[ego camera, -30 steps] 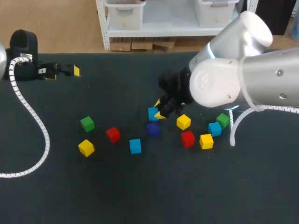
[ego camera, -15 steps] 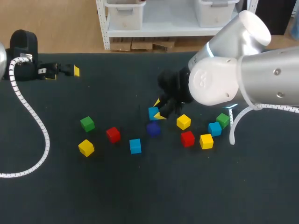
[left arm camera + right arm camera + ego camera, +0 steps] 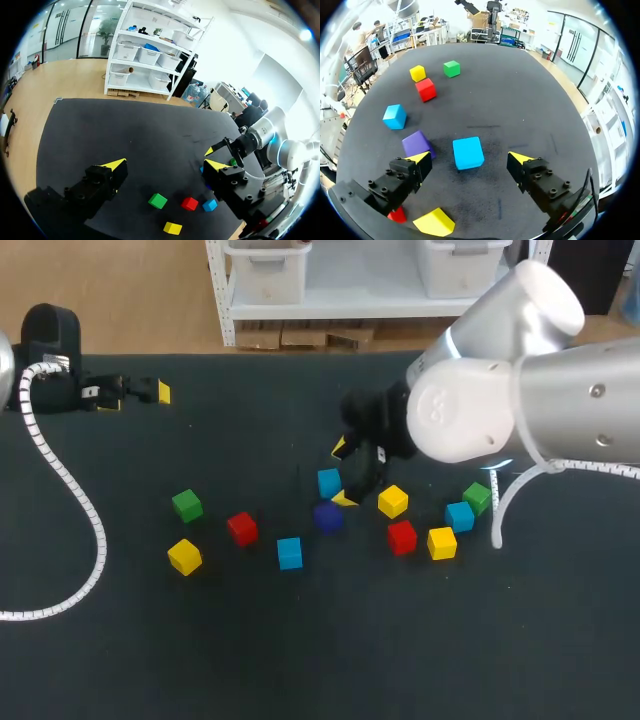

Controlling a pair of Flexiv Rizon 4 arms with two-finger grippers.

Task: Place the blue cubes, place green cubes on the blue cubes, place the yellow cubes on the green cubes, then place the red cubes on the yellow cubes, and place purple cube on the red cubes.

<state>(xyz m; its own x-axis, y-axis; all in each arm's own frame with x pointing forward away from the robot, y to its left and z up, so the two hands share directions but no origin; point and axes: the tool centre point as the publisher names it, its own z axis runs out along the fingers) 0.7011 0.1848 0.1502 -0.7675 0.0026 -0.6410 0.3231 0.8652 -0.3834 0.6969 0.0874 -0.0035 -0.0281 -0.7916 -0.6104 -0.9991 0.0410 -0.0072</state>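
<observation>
My right claw (image 3: 470, 159) hangs low over the middle of the dark counter (image 3: 300, 640), its two yellow-tipped fingers spread wide. A bright blue cube (image 3: 468, 153) sits flat on the counter in the gap between them, and neither finger touches it. Just beside one finger lies the dark purple cube (image 3: 327, 516), near the bright blue cube but apart from it.

Out toward my right, seen from above, a yellow cube (image 3: 392, 501) lies nearest the claw. Past it a red cube (image 3: 402, 537) and a second yellow cube (image 3: 441, 542) sit side by side. Behind those, a second blue cube (image 3: 459, 516) has a green cube (image 3: 477, 498) just beside it.

Toward my left, a third blue cube (image 3: 290, 552) lies near the dark purple cube, then a second red cube (image 3: 241, 528). Farther still is a second green cube (image 3: 186, 505) with a third yellow cube (image 3: 184, 556) in front of it. Every cube rests singly on the counter.

My left claw (image 3: 165, 164) is well apart from all this, near the counter's back left edge. Its fingers are spread wide too, with only bare counter showing between the tips. From its wrist I look across the counter toward the four cubes on my left. A white ribbed cable (image 3: 80, 510) from my left arm trails in a curve over the counter's left side.
</observation>
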